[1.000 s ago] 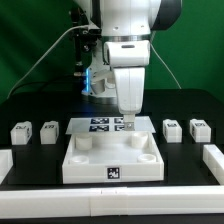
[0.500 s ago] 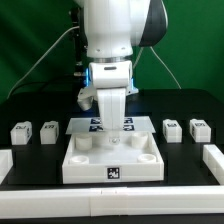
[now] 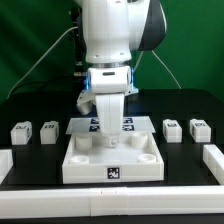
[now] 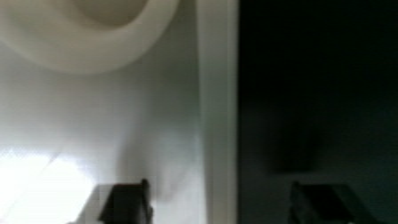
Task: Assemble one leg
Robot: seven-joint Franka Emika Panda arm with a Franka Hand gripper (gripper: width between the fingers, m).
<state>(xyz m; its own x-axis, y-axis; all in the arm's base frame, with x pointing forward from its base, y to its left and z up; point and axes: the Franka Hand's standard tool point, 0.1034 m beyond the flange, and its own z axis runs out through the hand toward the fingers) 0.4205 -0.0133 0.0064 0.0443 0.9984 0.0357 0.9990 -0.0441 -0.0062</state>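
Four legs: small white blocks with black-and-white tags, all lying on the black table [image 3: 30,108]; none is held.
Left pair: one leg [image 3: 20,131] and a second leg [image 3: 48,130] sit just beside each other, at the exterior view's left of the panel.
Right pair: a third leg [image 3: 172,129] and a fourth leg [image 3: 199,128] sit side by side at the exterior view's right of the panel.
Panel: a large white tray-like panel [image 3: 112,170] lies at centre front, with a tag on its front wall.
Gripper: the gripper [image 3: 110,138] points straight down, low over the rear part of the panel, well apart from every leg; whether it touches the panel cannot be told.
Gripper state: released; in the wrist view the two dark fingertips [image 4: 125,200] stand wide apart with the panel's edge between them.
Wrist view: blurred; it shows a pale panel surface with a round hole [image 4: 111,22], next to dark table.
Marker board: the marker board [image 3: 128,125] lies flat behind the panel, partly hidden by the arm [image 3: 110,40].
Bars: one white bar [image 3: 212,158] lies at the exterior view's right edge and another [image 3: 4,163] at its left edge.
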